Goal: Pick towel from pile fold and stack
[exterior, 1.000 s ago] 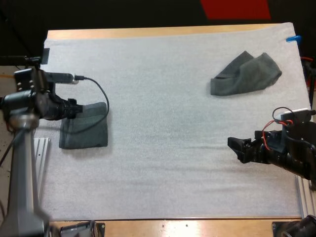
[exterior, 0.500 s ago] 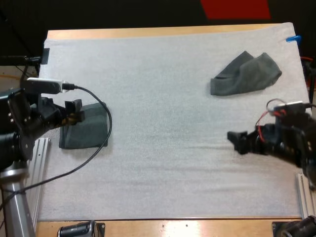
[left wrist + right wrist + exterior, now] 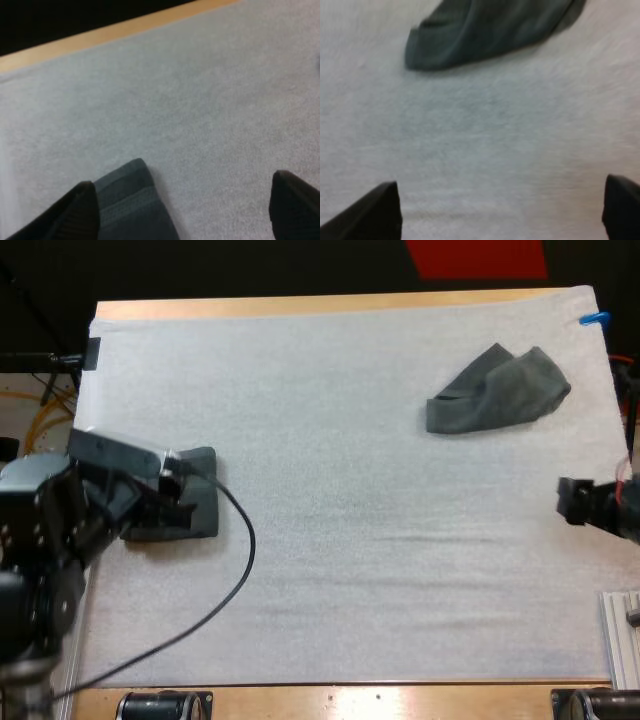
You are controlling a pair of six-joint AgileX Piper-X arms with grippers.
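A folded dark grey-green towel (image 3: pixel 200 508) lies flat at the mat's left side, and my left gripper (image 3: pixel 182 496) hovers over its near-left part, hiding some of it. In the left wrist view the fingers stand wide apart, open (image 3: pixel 185 202), with a corner of the folded towel (image 3: pixel 131 200) beside one finger and nothing between them. A crumpled towel (image 3: pixel 497 390) sits at the far right of the mat. My right gripper (image 3: pixel 568 502) is at the mat's right edge, nearer than that towel. Its fingers are open (image 3: pixel 500 205) over bare mat, with the crumpled towel (image 3: pixel 485 30) well ahead.
The white mat (image 3: pixel 340 570) covers most of the wooden table (image 3: pixel 300 306). A black cable (image 3: pixel 235 560) from my left arm loops over the mat near the folded towel. A metal rail (image 3: pixel 622 640) runs along the table's right near side.
My left arm has swung up and toward the near side, now covering more of the folded towel. My right arm has pulled back to the right edge.
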